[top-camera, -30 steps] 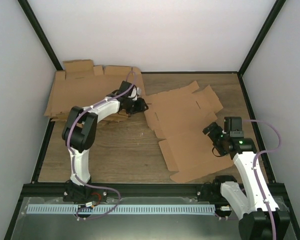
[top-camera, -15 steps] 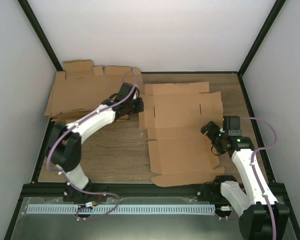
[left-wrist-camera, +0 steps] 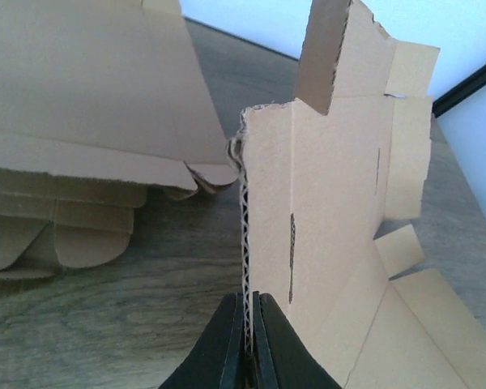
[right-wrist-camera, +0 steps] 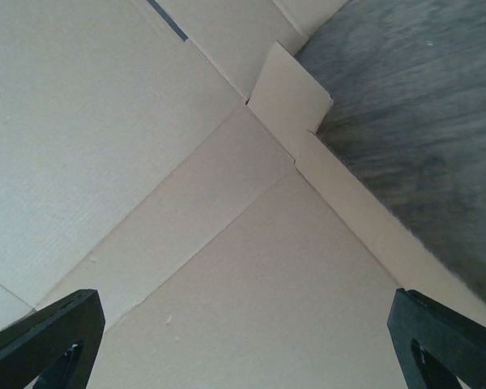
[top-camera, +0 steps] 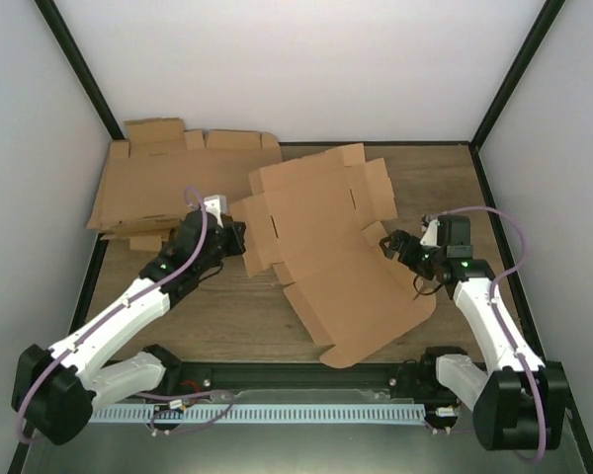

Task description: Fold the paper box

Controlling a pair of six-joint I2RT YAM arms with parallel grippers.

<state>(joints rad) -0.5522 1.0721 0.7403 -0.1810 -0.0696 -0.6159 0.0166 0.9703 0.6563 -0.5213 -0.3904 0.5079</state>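
While the left claw [left-wrist-camera: 248,308] is clamping an edge of the plain brown cardboard paper box [left-wrist-camera: 332,203], the right claw [right-wrist-camera: 243,304] is gaping wide over it.

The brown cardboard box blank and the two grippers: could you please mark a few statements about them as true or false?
1. The left gripper is shut on an edge of the plain brown cardboard box blank. True.
2. The right gripper is clamped on the blank. False: its fingers stand wide apart over the sheet, gripping nothing.
3. A pile of flat brown cardboard blanks lies at the far left corner of the wooden table. True.
4. The blank is already folded into a closed box. False: it is an open, unfolded sheet, raised only at the pinched side.
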